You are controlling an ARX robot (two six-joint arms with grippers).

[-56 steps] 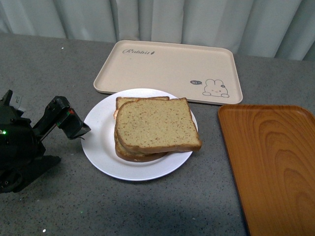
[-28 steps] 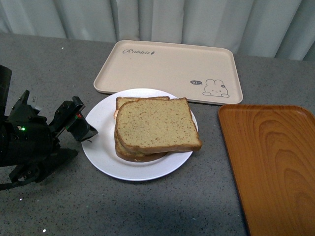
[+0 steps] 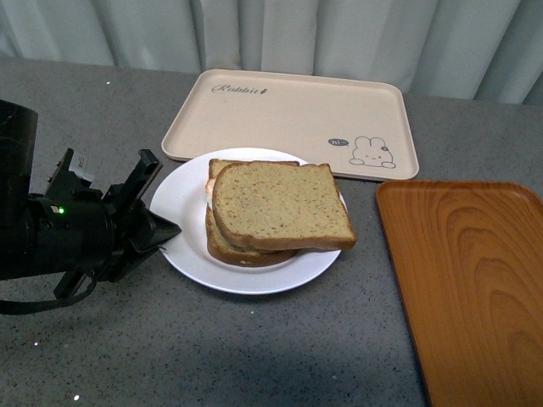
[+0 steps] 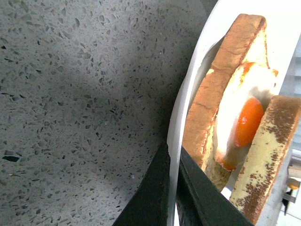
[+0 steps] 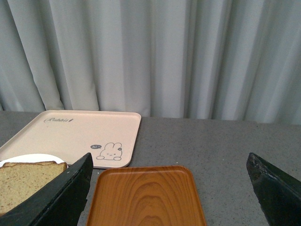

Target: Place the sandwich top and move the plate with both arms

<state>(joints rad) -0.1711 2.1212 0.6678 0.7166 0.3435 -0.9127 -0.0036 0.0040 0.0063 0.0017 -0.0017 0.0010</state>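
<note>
One arm alone bears the load. The left gripper [image 4: 172,150] pinches the left rim of the plate [image 3: 191,254], one finger on either side. The right gripper [image 5: 168,160] hangs spread wide, well apart from the plate and facing the wood-grain tray [image 3: 475,280]. The sandwich top [image 3: 280,203] lies over the egg [image 4: 247,120] on the plate, overhanging rightward. Hauling from this single pinch moves the plate and keeps the top on.

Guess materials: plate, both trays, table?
plate: glossy white with a smooth sheen; probably glazed ceramic, maybe melamine.
beige tray: matte, printed rabbit; likely plastic or bamboo-fibre composite.
orange tray: wood grain, low sheen; real wood or printed laminate, can't tell.
table: grey, speckled; stone-like or laminate.
</note>
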